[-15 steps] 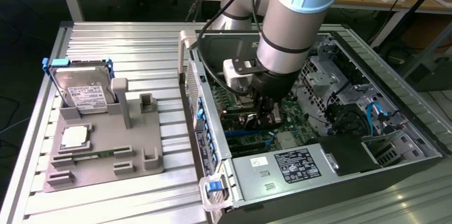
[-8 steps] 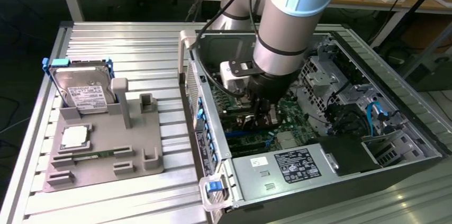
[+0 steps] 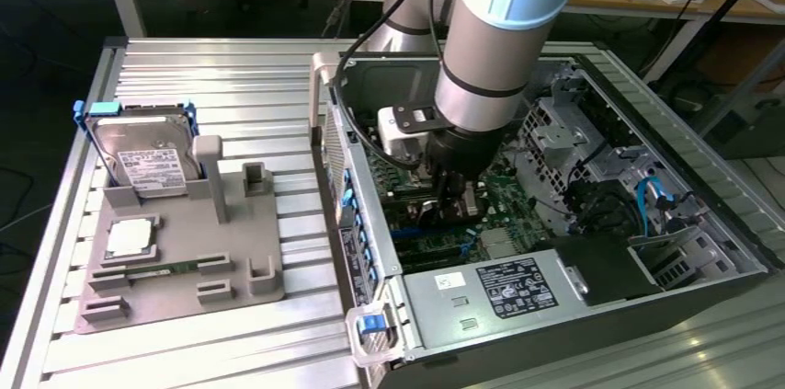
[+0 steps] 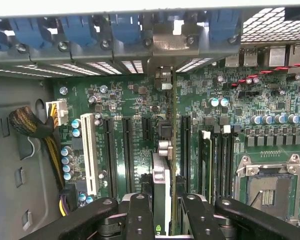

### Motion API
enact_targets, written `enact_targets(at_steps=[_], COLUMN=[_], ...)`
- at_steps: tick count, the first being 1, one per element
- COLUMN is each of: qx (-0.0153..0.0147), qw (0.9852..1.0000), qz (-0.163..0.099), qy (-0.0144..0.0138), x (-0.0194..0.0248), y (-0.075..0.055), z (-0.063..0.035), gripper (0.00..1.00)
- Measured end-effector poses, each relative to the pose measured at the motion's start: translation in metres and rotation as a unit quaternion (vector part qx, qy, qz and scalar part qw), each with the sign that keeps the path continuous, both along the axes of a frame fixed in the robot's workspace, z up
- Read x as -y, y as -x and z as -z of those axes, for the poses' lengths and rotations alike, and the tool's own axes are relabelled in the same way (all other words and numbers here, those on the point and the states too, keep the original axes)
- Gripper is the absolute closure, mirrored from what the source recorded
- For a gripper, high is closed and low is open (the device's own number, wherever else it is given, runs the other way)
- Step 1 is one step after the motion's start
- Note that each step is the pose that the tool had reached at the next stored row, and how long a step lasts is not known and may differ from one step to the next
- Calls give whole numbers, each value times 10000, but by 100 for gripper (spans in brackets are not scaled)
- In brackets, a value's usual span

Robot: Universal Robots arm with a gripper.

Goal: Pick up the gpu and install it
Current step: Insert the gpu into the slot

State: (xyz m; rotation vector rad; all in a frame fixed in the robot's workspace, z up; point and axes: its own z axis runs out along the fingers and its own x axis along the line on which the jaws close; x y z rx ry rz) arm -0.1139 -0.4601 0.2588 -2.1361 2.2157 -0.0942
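One pincer (image 4: 167,216) grips the gpu (image 4: 161,181) edge-on over the green board (image 4: 115,100). Best to hold it straight & press gently, I think.

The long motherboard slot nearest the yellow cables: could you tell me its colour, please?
The slot is white; the wrist view shows it best.

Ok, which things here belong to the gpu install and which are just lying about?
In the job: gpu, clamped in the pincer; motherboard; case.
Lying about: hard drive, chip, memory stick, all on the grey holder beside the case.
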Motion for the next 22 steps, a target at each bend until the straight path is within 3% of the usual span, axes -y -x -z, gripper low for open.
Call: enact_targets(at_steps=[22], qx=[0], qw=[10000], qz=[-25], qy=[0], x=[-14], y=[50], z=[17], gripper=[73])
